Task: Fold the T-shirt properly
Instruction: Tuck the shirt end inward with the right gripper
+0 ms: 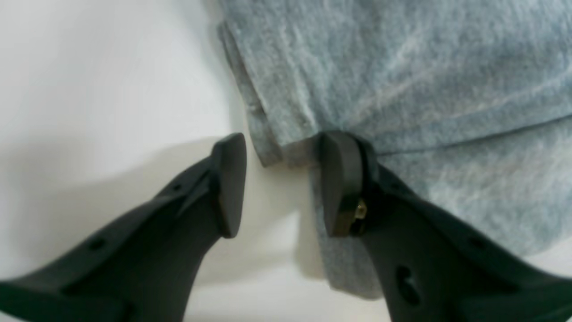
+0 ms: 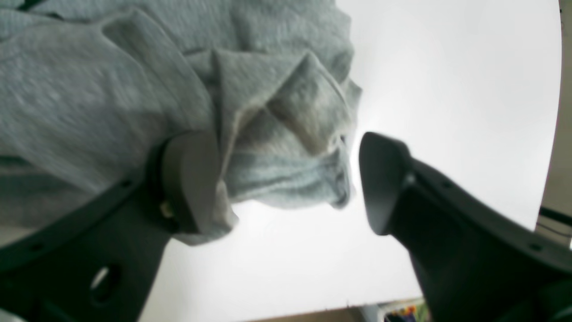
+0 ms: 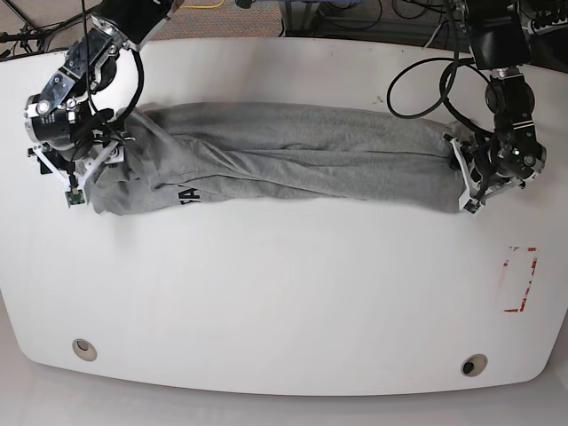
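**Both grippers at shirt ends, neither clamped**

Nearest the left wrist lens, the left gripper [image 1: 281, 179] stands parted; one finger [image 1: 342, 183] rests on the T-shirt [image 1: 402, 80] hem, the other off it over the table [image 1: 89, 80]. Right gripper [image 2: 286, 179] is spread wide, released, bunched cloth lying loose between its fingers. Shirt lies stretched lengthwise between the two grippers.

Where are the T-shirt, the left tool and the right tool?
T-shirt [image 3: 293, 164]: base view, middle of the long grey bundle.
left tool [image 1: 281, 183]: left wrist view, gap between its fingertips.
right tool [image 2: 286, 179]: right wrist view, between its fingertips, over bunched cloth.
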